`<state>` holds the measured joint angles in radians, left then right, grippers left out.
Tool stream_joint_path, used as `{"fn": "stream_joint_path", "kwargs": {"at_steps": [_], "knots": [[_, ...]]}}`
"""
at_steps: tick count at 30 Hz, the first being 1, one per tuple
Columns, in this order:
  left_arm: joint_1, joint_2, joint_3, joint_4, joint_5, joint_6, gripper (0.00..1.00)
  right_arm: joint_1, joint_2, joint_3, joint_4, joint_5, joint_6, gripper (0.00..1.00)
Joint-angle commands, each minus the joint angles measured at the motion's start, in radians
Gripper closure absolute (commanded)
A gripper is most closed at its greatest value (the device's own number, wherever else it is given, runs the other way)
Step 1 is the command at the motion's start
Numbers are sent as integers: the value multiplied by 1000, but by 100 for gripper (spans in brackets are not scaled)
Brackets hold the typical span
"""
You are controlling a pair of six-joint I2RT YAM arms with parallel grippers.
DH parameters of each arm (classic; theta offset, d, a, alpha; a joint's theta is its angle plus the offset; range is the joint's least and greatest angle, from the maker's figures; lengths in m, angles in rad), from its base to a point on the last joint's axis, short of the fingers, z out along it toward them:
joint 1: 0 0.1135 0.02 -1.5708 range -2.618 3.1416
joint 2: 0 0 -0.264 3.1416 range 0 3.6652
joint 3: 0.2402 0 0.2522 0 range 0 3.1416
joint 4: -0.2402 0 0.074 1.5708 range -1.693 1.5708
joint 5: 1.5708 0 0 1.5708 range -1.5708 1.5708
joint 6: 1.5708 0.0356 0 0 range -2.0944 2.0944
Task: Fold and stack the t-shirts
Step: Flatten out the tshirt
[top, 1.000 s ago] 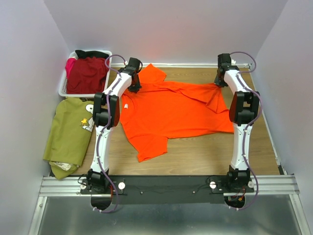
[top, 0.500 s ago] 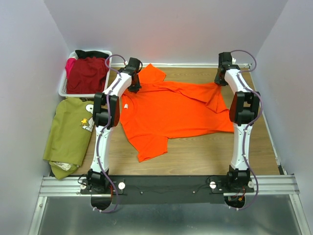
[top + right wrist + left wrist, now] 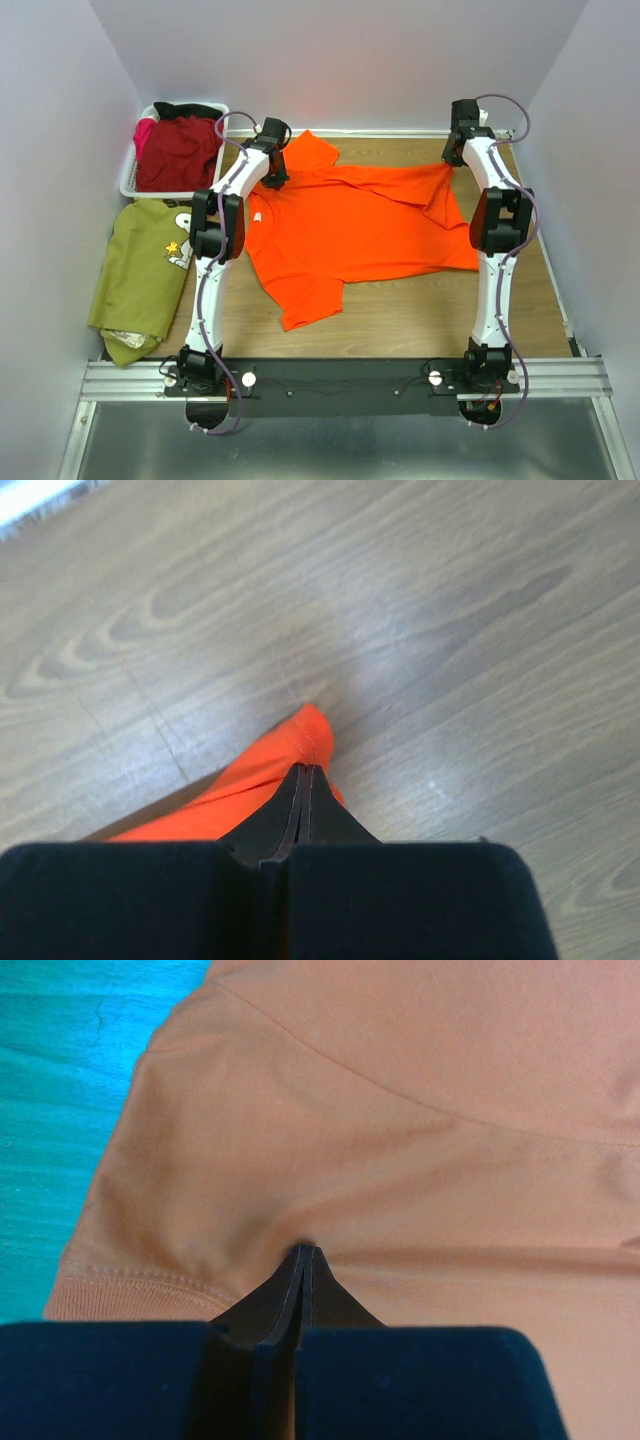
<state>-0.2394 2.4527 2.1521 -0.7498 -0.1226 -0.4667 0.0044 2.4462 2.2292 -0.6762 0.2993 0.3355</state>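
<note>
A bright orange t-shirt [image 3: 350,225] lies spread on the wooden table, with one sleeve pointing to the near left. My left gripper [image 3: 272,181] is at its far left shoulder, shut with a pucker of orange cloth [image 3: 330,1140] pinched at the tips [image 3: 305,1251]. My right gripper [image 3: 456,158] is at the shirt's far right corner, shut on that corner [image 3: 305,742], which pokes out just past the tips [image 3: 305,770] above bare wood. Left of the table lie an olive green t-shirt [image 3: 145,270] with a cartoon-dog print and a dark red t-shirt [image 3: 180,152] inside the basket.
A white slatted basket [image 3: 129,172] stands at the far left corner against the wall. Pale walls close in the table on the left, back and right. A metal rail [image 3: 340,377] with both arm bases runs along the near edge. Bare wood [image 3: 420,310] shows near the shirt.
The right gripper has shifted a little toward the far right corner, and the shirt's far right corner has been drawn out with it. The left arm has not moved.
</note>
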Motion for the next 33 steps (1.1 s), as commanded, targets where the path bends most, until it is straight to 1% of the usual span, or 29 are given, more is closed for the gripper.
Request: {"fn": "stream_joint_path", "kwargs": {"at_steps": [1,6,12,19,24,26,27,28,30,31,33], "knots": [[15,43,-38,-83,-46,30,92,-44,66,96,3,25,-6,99],[15,35,-43,-77,-46,42,93,-61,138,176,9,34,10,99],[14,29,-44,-62,-54,79,95,-63,197,193,125,40,25,99],[-3,9,-77,-20,-94,128,95,-63,231,207,324,-87,56,99],[-18,-4,-93,-3,-123,146,95,-63,241,244,392,-112,60,99],[-23,-18,-100,3,-152,148,95,-63,228,245,411,-123,50,90],[-24,-26,-103,10,-160,145,95,-63,220,245,412,-129,43,82],[-28,-37,-110,21,-163,145,95,-63,209,244,414,-150,34,67],[-29,-79,-138,56,-180,129,95,-63,163,231,414,-155,4,58],[-31,-98,-147,72,-181,125,95,-63,145,221,414,-138,-4,50],[-34,-153,-173,102,-190,111,95,-63,78,185,414,-114,-32,43]]}}
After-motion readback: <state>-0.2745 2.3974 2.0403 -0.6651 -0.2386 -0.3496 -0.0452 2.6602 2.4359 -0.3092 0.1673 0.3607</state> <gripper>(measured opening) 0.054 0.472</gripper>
